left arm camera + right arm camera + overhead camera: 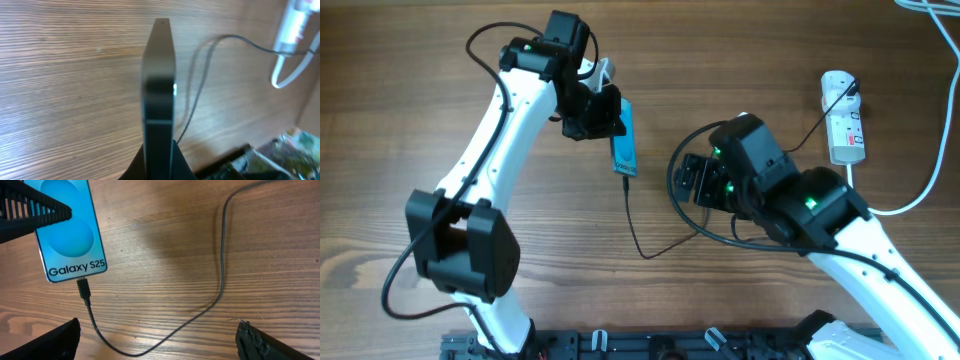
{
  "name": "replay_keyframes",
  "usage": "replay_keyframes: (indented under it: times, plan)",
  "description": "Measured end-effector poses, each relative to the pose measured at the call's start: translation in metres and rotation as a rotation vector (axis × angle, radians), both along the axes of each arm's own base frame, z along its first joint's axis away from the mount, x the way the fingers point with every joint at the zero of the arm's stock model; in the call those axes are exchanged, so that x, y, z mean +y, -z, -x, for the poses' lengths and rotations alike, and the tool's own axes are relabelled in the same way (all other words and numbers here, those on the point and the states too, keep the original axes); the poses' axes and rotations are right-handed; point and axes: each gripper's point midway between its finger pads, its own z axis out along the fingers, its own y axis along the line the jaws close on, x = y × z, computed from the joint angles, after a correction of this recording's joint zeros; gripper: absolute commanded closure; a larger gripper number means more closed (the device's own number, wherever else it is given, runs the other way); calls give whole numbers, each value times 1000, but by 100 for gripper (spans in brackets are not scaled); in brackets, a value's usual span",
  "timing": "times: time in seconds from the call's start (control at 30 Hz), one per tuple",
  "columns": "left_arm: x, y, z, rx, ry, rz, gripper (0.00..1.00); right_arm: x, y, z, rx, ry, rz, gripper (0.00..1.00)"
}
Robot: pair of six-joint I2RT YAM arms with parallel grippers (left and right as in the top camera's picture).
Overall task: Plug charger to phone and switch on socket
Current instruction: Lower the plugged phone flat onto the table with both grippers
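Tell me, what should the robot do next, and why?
Probably bring the right gripper, now open, and the phone together so the right gripper can take it: the charger's connector already looks seated in the Galaxy S25 phone, held by the left gripper.

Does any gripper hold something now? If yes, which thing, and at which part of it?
The left gripper holds the phone, clamped near the end opposite to where the charger meets it. The right gripper is open and holds nothing.
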Motion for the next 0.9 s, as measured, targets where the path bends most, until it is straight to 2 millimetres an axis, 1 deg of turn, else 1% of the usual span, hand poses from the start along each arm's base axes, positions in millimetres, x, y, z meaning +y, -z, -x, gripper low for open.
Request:
replay_keyframes:
  times: [0.2, 0.33, 0.4, 0.6, 0.77, 0.9]
  plan:
    - [4, 31, -4, 70, -34, -62, 96, 6, 13, -1, 53, 2, 3, 0]
    - [-5, 52, -3, 105, -11, -77, 96, 11, 21, 1, 93, -7, -3, 0]
    - [-9, 58, -4, 106, -1, -78, 96, 13, 22, 1, 102, -11, -7, 0]
    - [-21, 62, -13, 71, 15, -48, 96, 16, 24, 3, 120, -21, -19, 0]
    - [-34, 66, -18, 67, 34, 22, 96, 17, 24, 4, 125, -26, -26, 0]
    - [-41, 76, -18, 86, 59, 59, 96, 18, 24, 5, 131, -29, -30, 0]
